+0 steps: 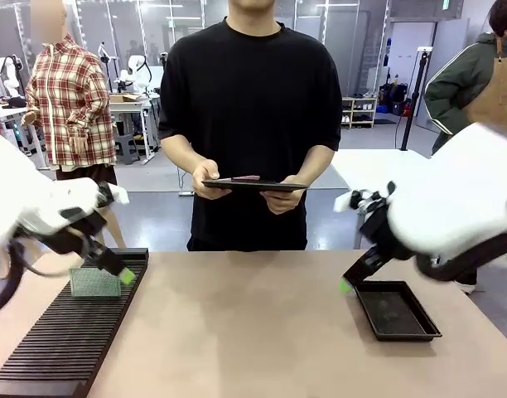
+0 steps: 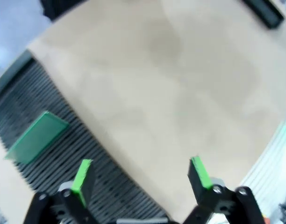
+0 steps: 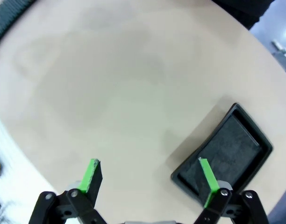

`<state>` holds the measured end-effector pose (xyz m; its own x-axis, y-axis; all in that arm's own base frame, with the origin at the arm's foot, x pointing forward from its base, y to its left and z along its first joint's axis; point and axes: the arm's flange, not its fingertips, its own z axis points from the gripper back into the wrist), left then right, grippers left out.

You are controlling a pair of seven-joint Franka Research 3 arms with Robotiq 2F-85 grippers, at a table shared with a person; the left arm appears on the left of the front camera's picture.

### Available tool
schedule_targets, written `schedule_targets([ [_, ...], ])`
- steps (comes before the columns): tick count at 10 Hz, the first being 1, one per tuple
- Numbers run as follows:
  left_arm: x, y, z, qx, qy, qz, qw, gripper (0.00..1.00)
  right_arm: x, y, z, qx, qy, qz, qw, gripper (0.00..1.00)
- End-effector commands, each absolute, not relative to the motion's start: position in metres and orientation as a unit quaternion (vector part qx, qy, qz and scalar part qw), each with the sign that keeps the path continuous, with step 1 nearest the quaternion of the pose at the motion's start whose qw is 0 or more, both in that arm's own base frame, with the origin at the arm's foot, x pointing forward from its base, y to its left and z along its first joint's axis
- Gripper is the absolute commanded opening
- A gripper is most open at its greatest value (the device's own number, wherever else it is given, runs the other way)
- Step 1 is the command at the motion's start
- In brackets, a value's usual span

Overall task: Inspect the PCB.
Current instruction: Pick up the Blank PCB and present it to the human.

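On slotted rack [image 1: 63, 340]: PCB [image 1: 94, 283] upright | left pincer [image 2: 139, 168] wide, empty | right pincer [image 3: 148, 167] wide, near tray [image 3: 227, 154]

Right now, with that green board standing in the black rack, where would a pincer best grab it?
Probably the PCB by its free top edge, coming down from above, one finger on each flat face. It stands on edge in the slotted rack, so its bottom sits in a slot. The open left pincer is nearest.

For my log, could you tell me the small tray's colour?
The tray is black, clearest in the right wrist view.
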<state>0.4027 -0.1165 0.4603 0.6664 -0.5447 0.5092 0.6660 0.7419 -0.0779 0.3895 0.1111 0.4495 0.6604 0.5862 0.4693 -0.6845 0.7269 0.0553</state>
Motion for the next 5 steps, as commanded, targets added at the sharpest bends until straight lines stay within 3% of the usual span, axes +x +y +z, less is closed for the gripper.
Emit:
schedule_targets([
  [1, 0.395, -0.065, 0.505, -0.212, -0.197, -0.332, 0.898, 1.0, 0.379, 0.062, 0.488, 0.187, -0.188, 0.35, 0.899, 1.0],
  [5, 0.348, 0.027, 0.542, -0.336, -0.251, -0.245, 0.874, 1.0, 0.32, -0.03, 0.521, 0.373, -0.247, 0.227, 0.865, 1.0],
])
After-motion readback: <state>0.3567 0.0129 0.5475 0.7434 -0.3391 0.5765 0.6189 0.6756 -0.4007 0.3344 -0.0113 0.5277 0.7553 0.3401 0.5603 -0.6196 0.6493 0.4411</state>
